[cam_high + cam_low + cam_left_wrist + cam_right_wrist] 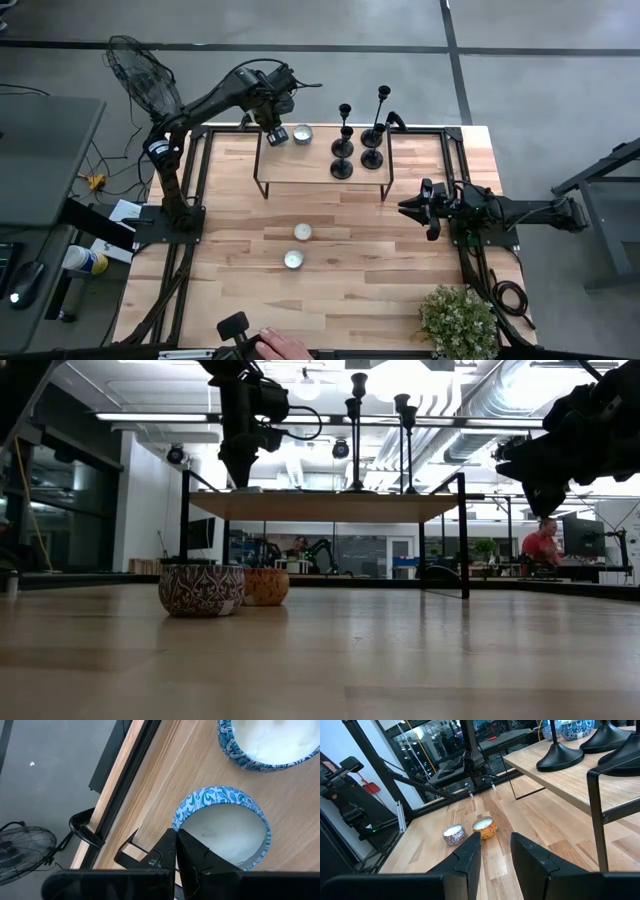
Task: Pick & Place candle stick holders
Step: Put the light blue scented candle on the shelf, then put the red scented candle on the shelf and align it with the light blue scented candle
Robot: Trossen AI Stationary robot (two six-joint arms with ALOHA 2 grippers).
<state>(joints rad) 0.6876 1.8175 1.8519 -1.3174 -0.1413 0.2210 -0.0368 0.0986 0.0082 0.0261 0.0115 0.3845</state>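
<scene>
Wooden surface (340, 280) under both arms, a small raised shelf (300, 165) with black legs standing at its far end.

On the shelf: 4 matte black candle stick holders (358, 135) of differing heights, clustered toward the shelf's right half, upright, bases close together. In the low view seen as thin stems with small cups rising above the shelf top (355, 430); in the right wrist view only their round flared bases show (560, 755).

Also on the shelf, at its left part: 2 blue-and-white patterned candle tins (302, 133), just beside each other, white wax inside (clearest in the left wrist view (235, 825)).

Left gripper (272, 132) over the shelf's left end, fingers clenched together and pinching the rim of the nearer blue tin (176, 845); whether pinching or merely touching cannot be told for sure.

Right gripper (408, 208) hanging above the surface just right of the shelf, pointing toward the middle, fingers (465, 860) parted with nothing between them.

On the bare surface in the middle: 2 more small candle tins well apart from the shelf, a dark patterned one (454, 834) and an orange one (484, 827), side by side.

Artificial green plant (457, 320) at the near right corner. Fan (140, 72) on the floor beyond the left arm. A hand (285, 347) at the near edge.
</scene>
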